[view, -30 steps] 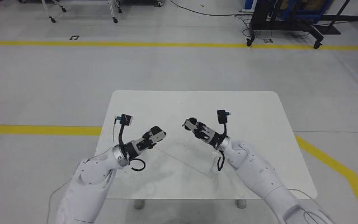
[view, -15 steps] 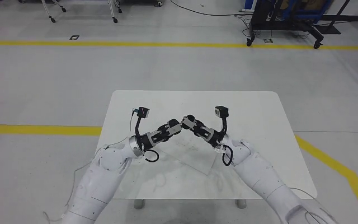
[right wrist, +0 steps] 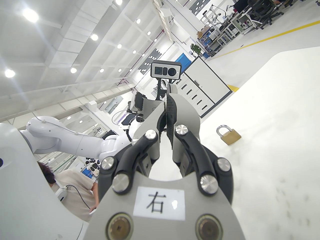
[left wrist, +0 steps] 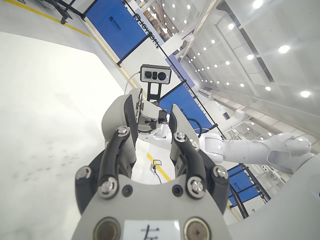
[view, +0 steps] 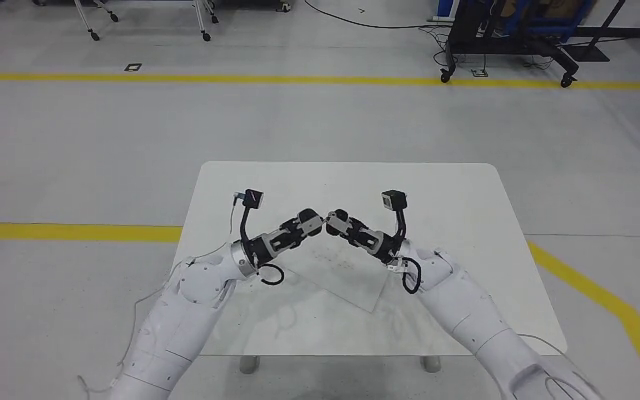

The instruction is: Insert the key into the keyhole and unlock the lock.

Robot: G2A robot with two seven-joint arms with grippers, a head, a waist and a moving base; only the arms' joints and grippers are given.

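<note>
White table [view: 450, 200] lay under both arms in the top view. The left arm [view: 205, 290] and the right arm [view: 460, 305] met above its middle, with the left jaws and the right jaws tip to tip and nearly touching.

In the left wrist view the left jaws stood partly open, and their ribbed pads [left wrist: 130, 116] gripped nothing. The tip of the right jaws sat just beyond and between them, above the table [left wrist: 50, 88]. Something small and dark showed at that tip, too unclear to call the key.

In the right wrist view the right jaws were pressed almost together, with a mere slit between the pads [right wrist: 170, 111]. Whether a key was pinched there I cannot tell. The brass padlock [right wrist: 229, 136] lay flat on the table [right wrist: 275, 96], its shackle apparently closed. It was off to one side of the right jaws and lower than them, and neither arm touched it.

Judging from this, the step in hand looked like passing or re-gripping the key between the two sets of jaws, with insertion not yet begun. The next move would call for a firm, squared hold on the key. One set of jaws would need to steady the padlock, and the blade would have to line up with the keyhole before any turn.
</note>
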